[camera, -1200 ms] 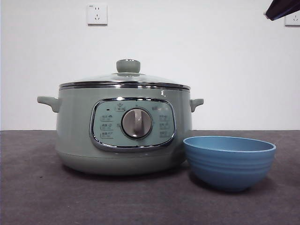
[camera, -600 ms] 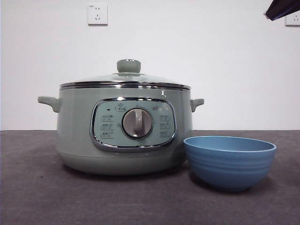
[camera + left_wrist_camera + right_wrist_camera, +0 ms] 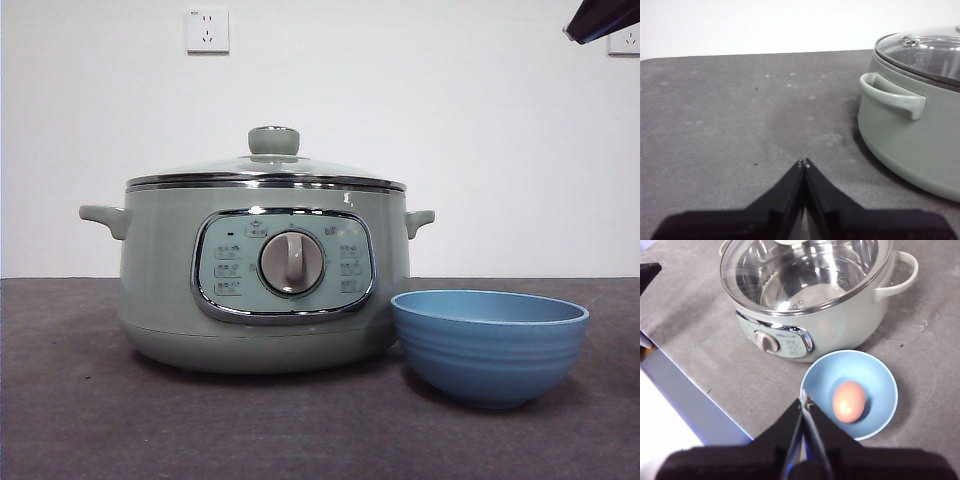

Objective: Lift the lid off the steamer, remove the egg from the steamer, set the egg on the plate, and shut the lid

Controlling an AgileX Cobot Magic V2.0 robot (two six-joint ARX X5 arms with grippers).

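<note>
The sage-green steamer (image 3: 265,280) stands at the middle of the table with the glass lid (image 3: 268,170) closed on it. It also shows in the right wrist view (image 3: 810,295) and in the left wrist view (image 3: 912,120). The blue plate (image 3: 489,345) sits just right of the steamer. The brown-orange egg (image 3: 849,401) lies inside the plate (image 3: 875,370). My right gripper (image 3: 804,401) is shut and empty, high above the plate's near side. My left gripper (image 3: 803,162) is shut and empty, over bare table off the steamer's side handle (image 3: 892,95).
One arm shows only as a black tip (image 3: 603,18) at the top right corner of the front view. A white wall with two sockets (image 3: 207,29) stands behind the table. The table's edge (image 3: 695,390) shows in the right wrist view.
</note>
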